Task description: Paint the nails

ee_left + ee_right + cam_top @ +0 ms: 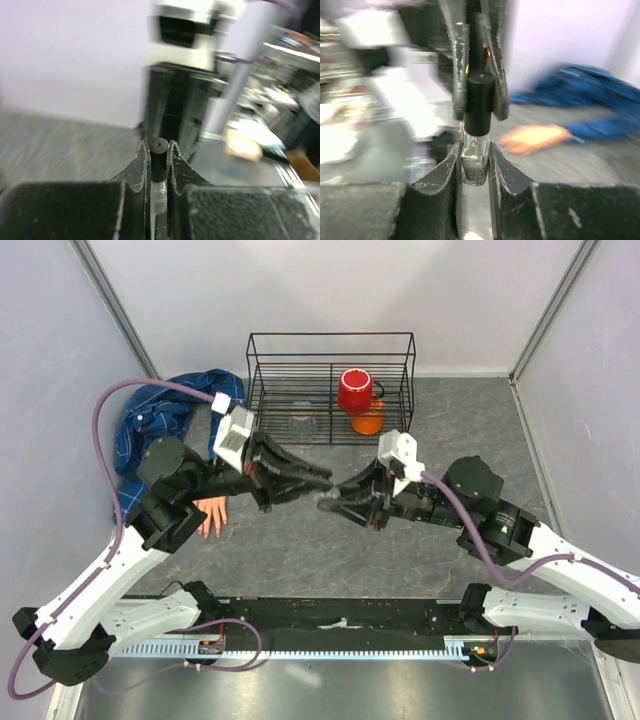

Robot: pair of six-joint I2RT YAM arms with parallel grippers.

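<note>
Peach fake hand, blue plaid sleeve, lies flat.

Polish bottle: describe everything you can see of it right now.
The bottle is tiny, with a clear glass body and a tall black cylindrical cap seated on it. The right gripper pinches the glass body, and the left gripper is shut on the cap. It is held between the two facing arms. Blur hides its contents.

Even light fills your overhead view; your 2 wrist views smear, the peach-skinned fake hand a blur.
</note>
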